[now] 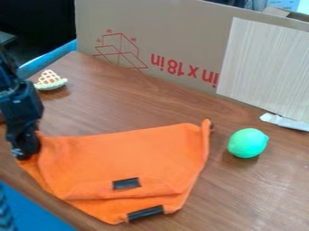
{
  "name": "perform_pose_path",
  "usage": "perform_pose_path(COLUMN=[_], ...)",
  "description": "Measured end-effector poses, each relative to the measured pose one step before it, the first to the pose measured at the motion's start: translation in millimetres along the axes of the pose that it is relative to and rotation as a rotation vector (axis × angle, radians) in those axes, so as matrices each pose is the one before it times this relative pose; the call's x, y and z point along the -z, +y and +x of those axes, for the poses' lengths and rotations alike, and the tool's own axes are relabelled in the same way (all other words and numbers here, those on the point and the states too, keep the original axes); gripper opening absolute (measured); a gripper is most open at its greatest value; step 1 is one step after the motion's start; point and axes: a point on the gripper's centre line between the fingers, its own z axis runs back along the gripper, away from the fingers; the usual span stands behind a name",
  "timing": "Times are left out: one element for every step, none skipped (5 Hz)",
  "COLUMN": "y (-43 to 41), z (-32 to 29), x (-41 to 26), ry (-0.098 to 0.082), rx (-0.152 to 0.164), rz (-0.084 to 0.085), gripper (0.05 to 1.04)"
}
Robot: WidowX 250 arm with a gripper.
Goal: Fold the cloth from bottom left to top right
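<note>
You have the black gripper (25, 153) at the left side of the camera view, hanging down at the left corner of the orange cloth (129, 155); you cannot tell from here whether it is open, closed or gripping the fabric. Your cloth lies across the front of the wooden table (145, 106), its upper edge running from the gripper to a raised, bunched corner on the right. Its lower part narrows toward you, with creases and two dark patches, one near the middle and one at the bottom edge. Just right of the bunched corner you see a green toy lime (248, 143). Behind the gripper sits a small toy pie (50, 80) with a red lattice top. A cardboard box (175, 27) stands along the back, with a pale wood-grain panel (265, 67) against its right part.
</note>
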Motion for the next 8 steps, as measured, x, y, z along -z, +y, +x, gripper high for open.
perform_pose_path(y=[3.39,-0.93,-10.79,-9.44,-6.21,0.82,6.65,2.88], z=[-27.50,-18.15,10.86,35.47,28.72,30.00,27.08,25.89], x=[-9.29,-10.27,-6.63,-12.13,-13.43,-15.68,11.04,1.23], ry=[0.0414,0.0350,-0.0316,-0.0326,-0.0266,-0.0314,0.0217,-0.0143], rx=[0.0137,0.0061,-0.0221,-0.0486,-0.0839,-0.0849,-0.1221,-0.1194], rz=[-0.0763,-0.0366,-0.0562,-0.0201,-0.0211,-0.0343,-0.0208,-0.0215], gripper=[0.079,0.078,0.079,0.079,0.079,0.078,0.078,0.078])
